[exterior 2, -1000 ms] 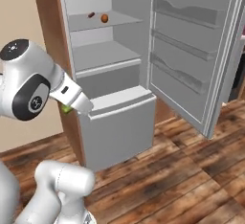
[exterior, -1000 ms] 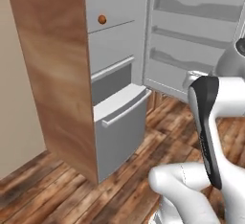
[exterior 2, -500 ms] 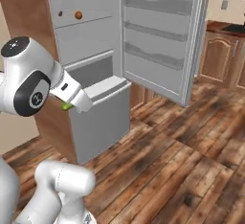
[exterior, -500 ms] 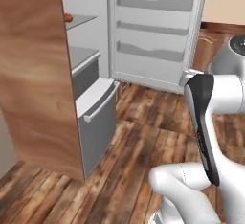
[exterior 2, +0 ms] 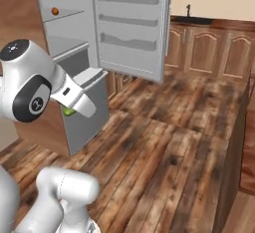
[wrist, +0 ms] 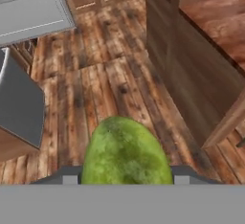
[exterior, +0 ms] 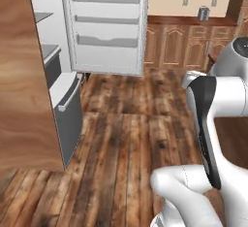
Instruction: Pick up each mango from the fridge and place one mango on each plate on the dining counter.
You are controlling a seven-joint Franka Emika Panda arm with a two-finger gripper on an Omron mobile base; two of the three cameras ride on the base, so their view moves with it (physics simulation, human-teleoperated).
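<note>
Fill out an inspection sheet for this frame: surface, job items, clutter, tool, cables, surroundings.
Surface: dark wooden plank floor; part of a reddish-brown wooden counter shows in the hand view.
Job items: yellow-green oval mango held at the tool; small orange-red fruit on a shelf of the pale grey-white fridge, door and lower drawer open.
Clutter: nothing seen.
Tool: tool shut on the mango.
Cables: nothing seen.
Surroundings: brown wooden cupboards, a small dark pot on top.

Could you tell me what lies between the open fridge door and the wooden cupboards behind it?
Bare wooden plank floor, in the right base view, between the pale fridge door and brown wooden cupboards.
</note>
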